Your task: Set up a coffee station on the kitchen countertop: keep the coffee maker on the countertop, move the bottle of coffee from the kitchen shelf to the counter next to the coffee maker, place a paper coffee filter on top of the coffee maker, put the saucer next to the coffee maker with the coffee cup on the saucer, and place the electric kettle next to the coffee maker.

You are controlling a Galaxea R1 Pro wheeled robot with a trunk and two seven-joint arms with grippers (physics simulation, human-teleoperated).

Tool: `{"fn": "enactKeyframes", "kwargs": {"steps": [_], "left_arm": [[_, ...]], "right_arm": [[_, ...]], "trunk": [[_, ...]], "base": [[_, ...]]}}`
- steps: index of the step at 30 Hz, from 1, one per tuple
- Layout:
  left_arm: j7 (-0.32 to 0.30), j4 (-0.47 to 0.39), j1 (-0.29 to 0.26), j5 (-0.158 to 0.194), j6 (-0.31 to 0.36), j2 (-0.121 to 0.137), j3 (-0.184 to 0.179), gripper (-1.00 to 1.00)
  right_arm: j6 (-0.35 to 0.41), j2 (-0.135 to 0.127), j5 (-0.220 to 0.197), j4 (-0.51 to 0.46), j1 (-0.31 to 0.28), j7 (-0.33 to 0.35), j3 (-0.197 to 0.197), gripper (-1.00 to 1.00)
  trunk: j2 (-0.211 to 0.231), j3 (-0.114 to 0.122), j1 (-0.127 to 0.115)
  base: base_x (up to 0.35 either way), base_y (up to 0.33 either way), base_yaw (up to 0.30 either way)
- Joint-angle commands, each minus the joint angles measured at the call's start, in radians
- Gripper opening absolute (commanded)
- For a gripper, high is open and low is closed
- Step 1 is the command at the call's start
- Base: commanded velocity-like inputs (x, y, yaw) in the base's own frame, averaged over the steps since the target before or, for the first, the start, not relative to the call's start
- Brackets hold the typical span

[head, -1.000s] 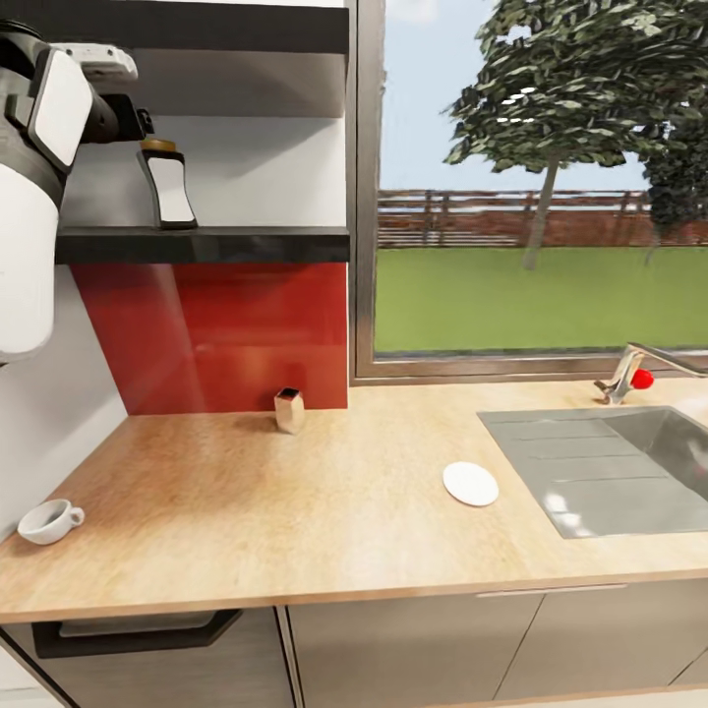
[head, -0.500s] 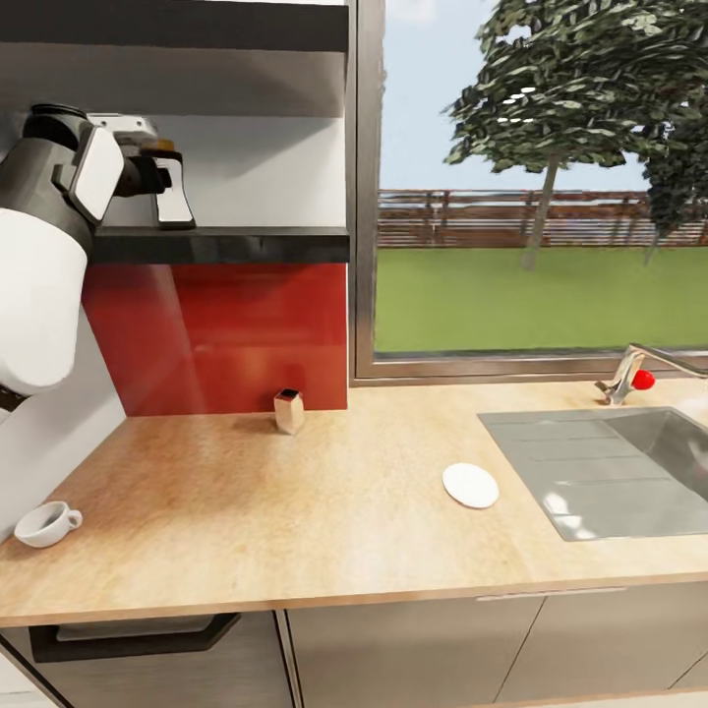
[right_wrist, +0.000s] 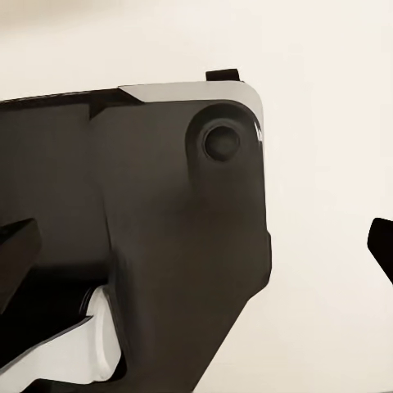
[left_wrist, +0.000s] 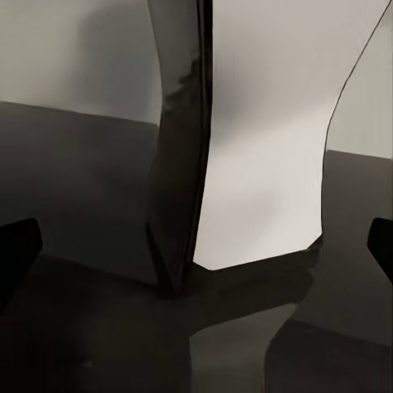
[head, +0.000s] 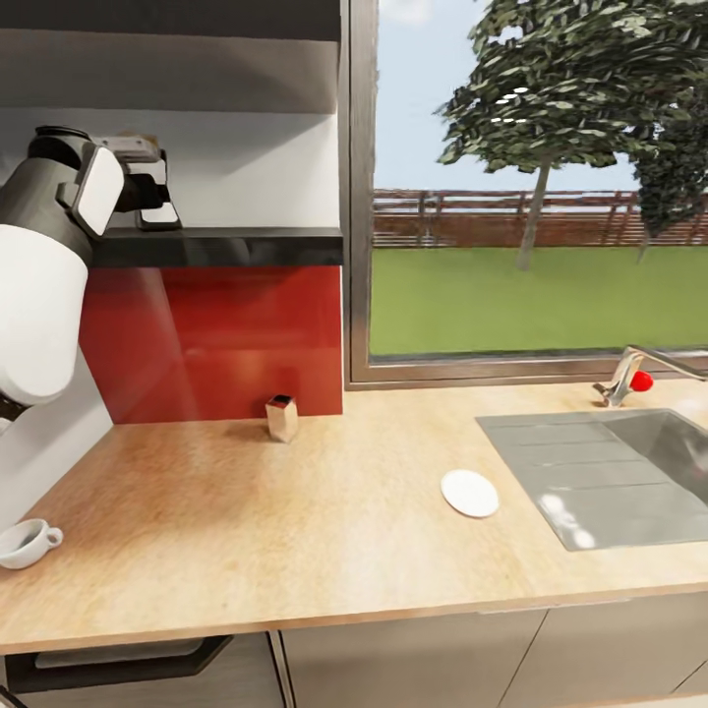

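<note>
One big arm does all the work here: the robot's left arm reaches up to the dark kitchen shelf, and in the last second it has swung in from the side and pushed its left gripper right up to the bottle of coffee. A second ago the bottle stood out in the open with its yellow cap showing; now the gripper covers most of it, so I think the grab is about to happen and the carry down to the counter comes after. Below lies the long kitchen countertop, with the steel sink at its right end. On it sit the white saucer near the sink, the coffee cup far off at the left edge, and a small tan box by the red wall. The bottle stands on its base on the shelf, long side up and down, leaning a little. In the left wrist view its white label faces the camera and its dark side turns away. The two fingertips sit wide apart, one on each side of the bottle, not touching it, so the left hand is spread and holds nothing. The right hand's fingertips also sit wide apart, with only a piece of the robot's own body between them.
</note>
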Motion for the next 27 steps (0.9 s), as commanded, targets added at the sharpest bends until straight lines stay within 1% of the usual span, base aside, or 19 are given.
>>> {"fn": "enactKeyframes", "kwargs": {"steps": [1, 5, 10, 13, 16, 23, 27], "left_arm": [[0.004, -0.001, 0.000, 0.004, 0.004, 0.002, 0.002, 1.00], [0.004, -0.006, 0.001, 0.005, 0.003, 0.007, 0.002, 1.00], [0.005, -0.017, 0.001, 0.006, 0.000, 0.006, 0.001, 1.00], [0.004, -0.021, 0.001, 0.007, -0.040, 0.004, 0.000, 1.00], [0.004, -0.021, 0.001, 0.008, -0.061, 0.001, -0.002, 1.00], [0.004, -0.011, 0.001, 0.007, -0.069, -0.003, 0.001, 1.00], [0.004, -0.006, 0.002, 0.007, -0.071, 0.000, 0.002, 1.00]], "right_arm": [[0.005, 0.000, -0.008, -0.002, -0.001, -0.002, 0.008, 1.00], [0.005, 0.000, -0.009, -0.002, -0.001, -0.002, 0.008, 1.00], [0.005, 0.000, -0.009, -0.002, -0.001, -0.003, 0.008, 1.00], [0.005, 0.000, -0.009, -0.002, -0.001, -0.003, 0.008, 1.00], [0.005, 0.000, -0.009, -0.002, -0.001, -0.003, 0.008, 1.00], [0.005, 0.000, -0.009, -0.002, -0.001, -0.003, 0.008, 1.00], [0.005, 0.000, -0.009, -0.002, 0.000, -0.003, 0.008, 1.00]], "trunk": [[-0.002, -0.002, 0.001], [-0.002, -0.002, 0.001], [-0.002, -0.002, 0.001], [-0.002, -0.002, 0.001], [-0.002, -0.002, 0.001], [-0.002, -0.002, 0.001], [-0.002, -0.002, 0.001]], "base": [[0.131, 0.081, -0.001], [0.053, 0.033, 0.000], [0.008, 0.005, 0.000], [0.001, 0.001, 0.000], [0.000, 0.000, 0.000], [0.005, 0.000, 0.000], [0.169, 0.000, 0.000]]}}
